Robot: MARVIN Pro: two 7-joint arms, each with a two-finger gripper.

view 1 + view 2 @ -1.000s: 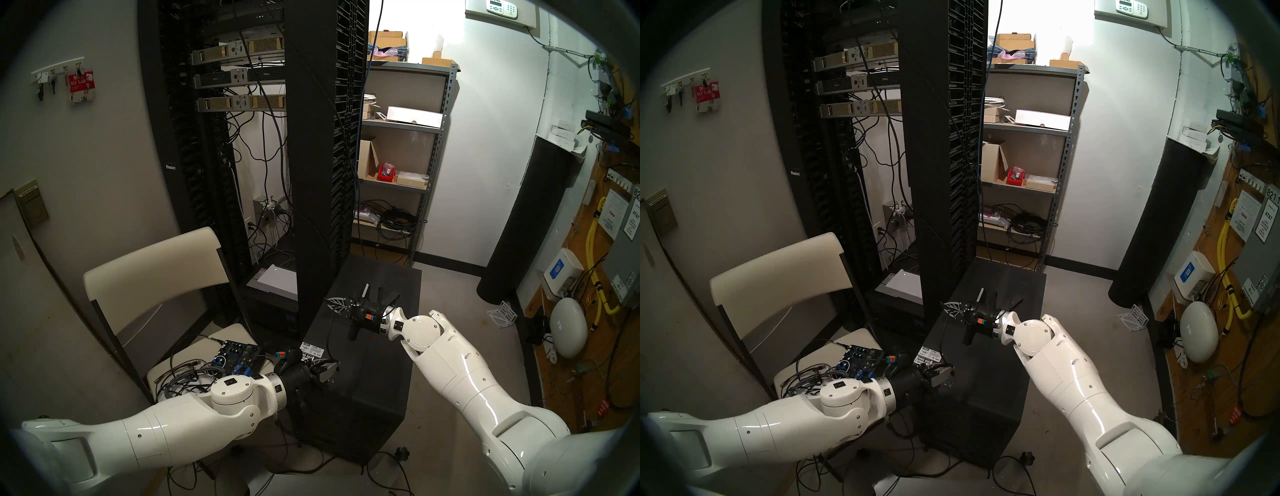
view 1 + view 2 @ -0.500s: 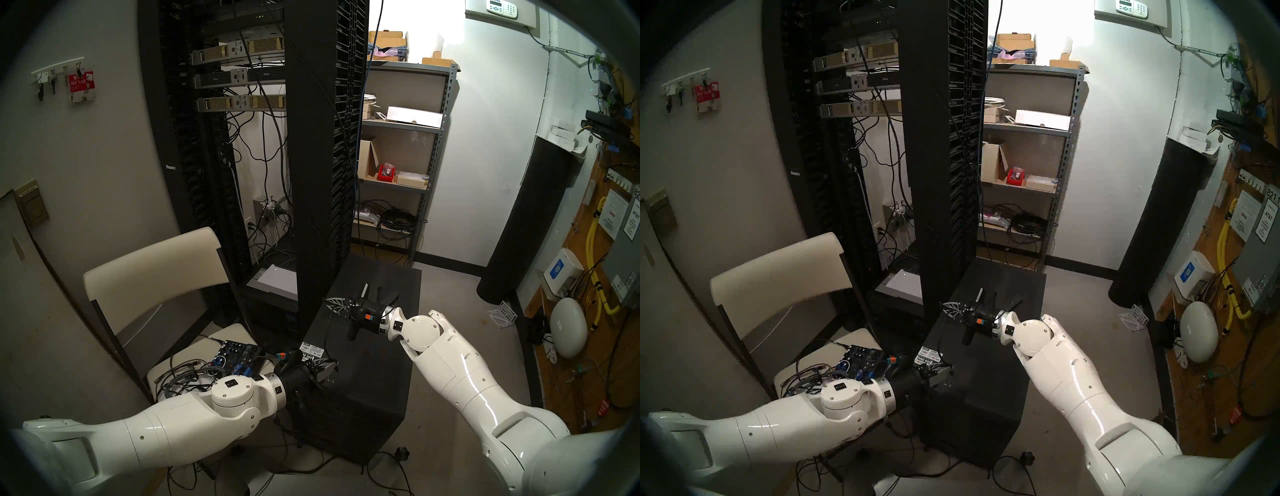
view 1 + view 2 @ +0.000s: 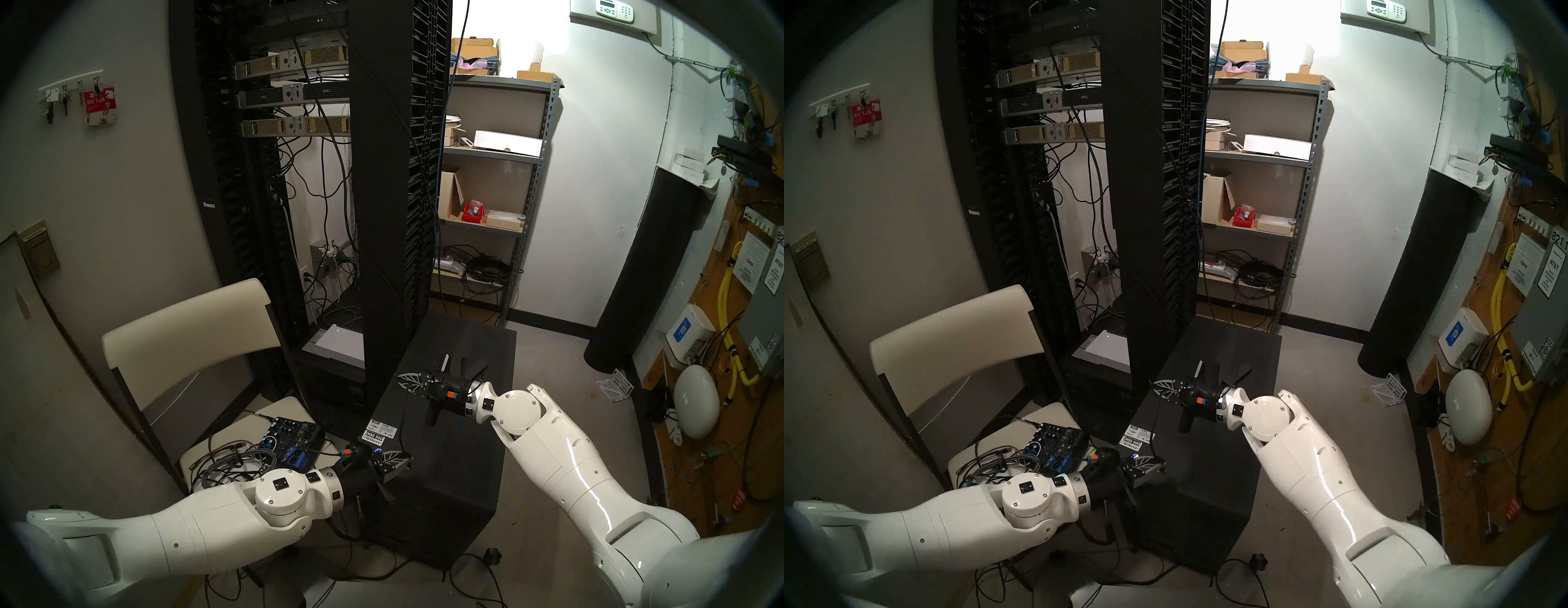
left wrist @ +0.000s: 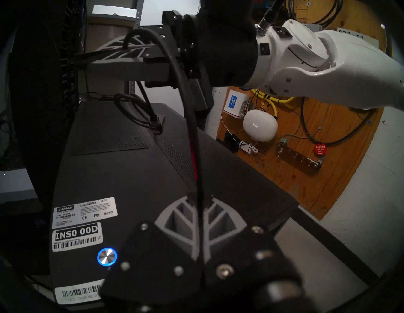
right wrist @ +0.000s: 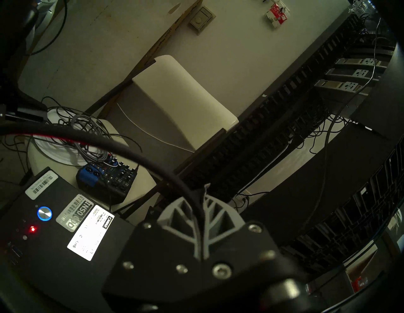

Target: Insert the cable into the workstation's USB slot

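The black workstation [image 3: 458, 458] stands on the floor between my arms, with white barcode stickers [image 3: 380, 429] and a red light [image 5: 32, 229] near its front edge. The thin black cable [image 3: 401, 418] runs between both grippers. My left gripper [image 3: 401, 458] is shut on the cable [image 4: 188, 98] over the front top edge. My right gripper [image 3: 403, 379] is shut on the cable [image 5: 131, 150] higher up, above the top panel. The loose coil [image 4: 131, 109] lies further back on the top. The plug is hidden. Front ports [image 5: 15, 251] show beside the blue-lit button [image 5: 44, 213].
The tall black server rack [image 3: 399, 170] rises just behind the workstation's left side. A white chair [image 3: 186, 322] at the left carries an audio mixer [image 3: 292, 437] and tangled cables [image 3: 229, 463]. Metal shelves [image 3: 488, 191] stand behind. Cords lie on the floor [image 3: 479, 564].
My left gripper has turned at the wrist and drawn slightly back and down, uncovering the barcode stickers. My right gripper has dropped a little with the cable.
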